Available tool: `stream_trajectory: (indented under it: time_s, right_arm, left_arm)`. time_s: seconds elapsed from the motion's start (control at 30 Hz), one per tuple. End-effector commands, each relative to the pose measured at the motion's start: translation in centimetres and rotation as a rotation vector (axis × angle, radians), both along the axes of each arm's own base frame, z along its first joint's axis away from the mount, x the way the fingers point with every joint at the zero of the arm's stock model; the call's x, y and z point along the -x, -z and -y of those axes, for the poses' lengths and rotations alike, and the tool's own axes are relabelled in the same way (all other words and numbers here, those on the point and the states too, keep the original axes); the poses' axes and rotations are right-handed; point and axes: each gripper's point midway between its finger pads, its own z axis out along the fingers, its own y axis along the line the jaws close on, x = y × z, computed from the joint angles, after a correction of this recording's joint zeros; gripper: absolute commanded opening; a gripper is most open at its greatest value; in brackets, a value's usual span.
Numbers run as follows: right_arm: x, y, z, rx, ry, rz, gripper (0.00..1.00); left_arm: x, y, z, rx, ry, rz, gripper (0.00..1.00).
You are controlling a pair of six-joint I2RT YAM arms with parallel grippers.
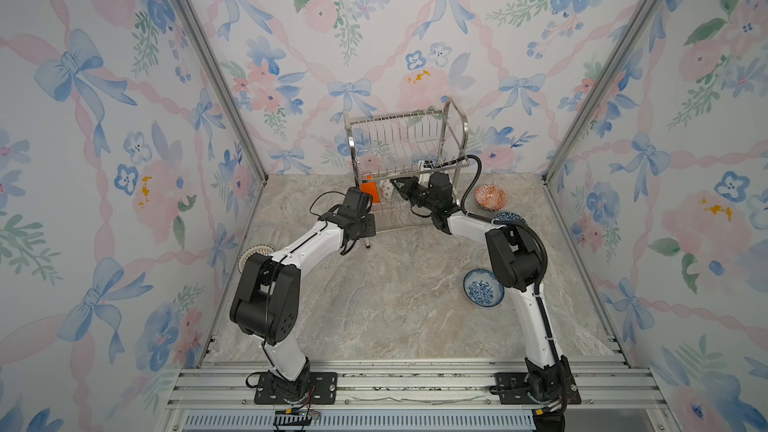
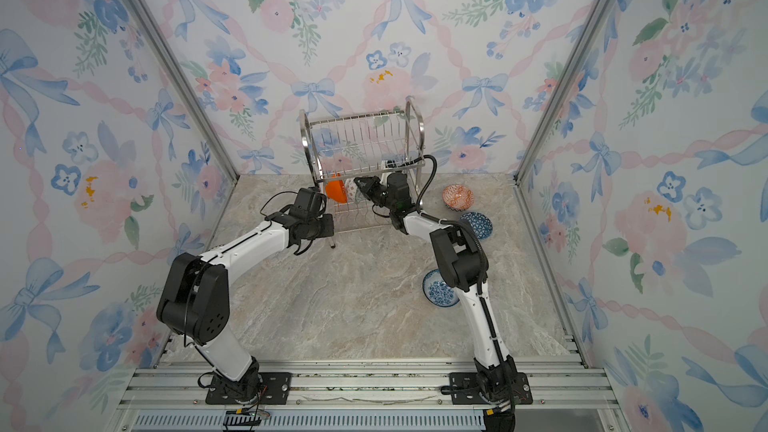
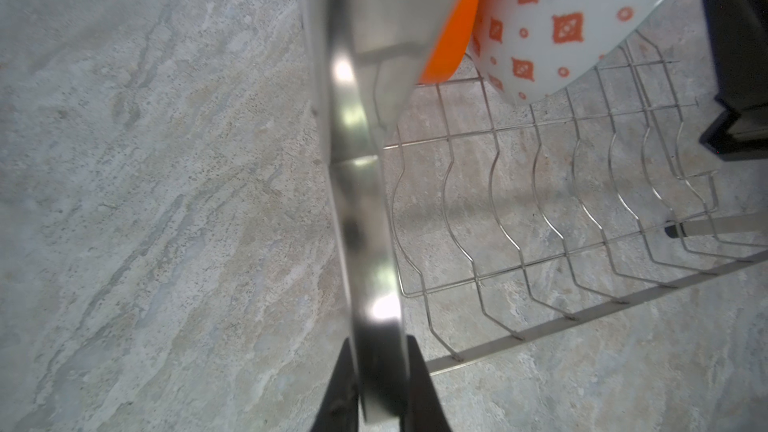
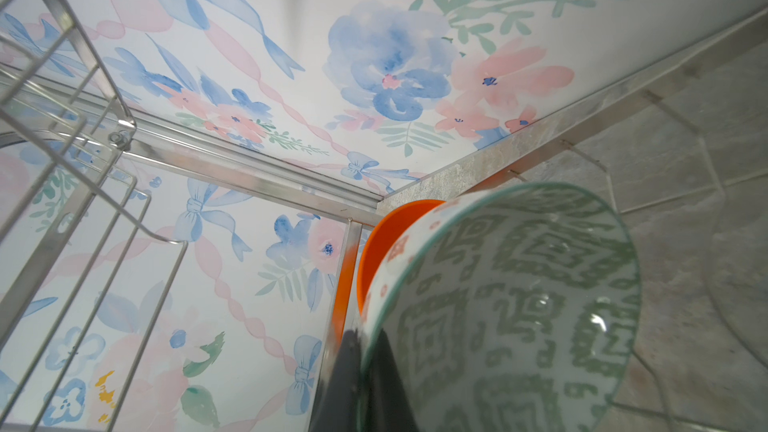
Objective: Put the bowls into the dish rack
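Green-white bowl (image 4: 519, 305): on edge in lower tier of dish rack (image 1: 399, 147), axis approx. level, mouth toward right pincer (image 4: 365, 351), which nips its rim. Glossy orange bowl (image 1: 370, 192) just behind. Left pincer (image 3: 378, 342) clamps rack's shiny steel side frame. Lattice bowl (image 1: 253, 253) mostly hidden by left arm, on marbled worktop (image 1: 395, 284).

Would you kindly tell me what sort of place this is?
Probably a staged robot test booth, not a kitchen: floral-wallpaper panels between aluminium posts, two arms bolted to a front rail, a dish rack on a marble-look tabletop.
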Motion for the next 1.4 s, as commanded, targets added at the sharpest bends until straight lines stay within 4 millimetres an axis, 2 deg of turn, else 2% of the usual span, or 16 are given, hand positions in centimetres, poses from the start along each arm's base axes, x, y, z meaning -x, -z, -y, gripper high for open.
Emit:
stream_trajectory:
  time_s: [0.0,0.27,0.63,1.37]
  right_arm:
    - [-0.8,-1.2,-0.2,-0.032,-0.023,0.053,0.01]
    - [-1.0,0.1,-1.7,-0.034,-0.067,0.055,0.01]
    - [-1.1,0.2,-2.8,-0.091,-0.132,0.059,0.01]
    - [0.8,2.7,-4.4,-0.069,-0.254,0.025,0.01]
  left_arm:
    - [5.2,4.3,-1.1,0.004,0.012,-0.254,0.00]
    - [5.3,4.4,-1.3,0.004,0.018,-0.262,0.00]
    - [5.5,4.4,-2.0,-0.005,0.025,-0.270,0.00]
    - [6.0,4.6,-2.5,-0.002,0.038,-0.277,0.00]
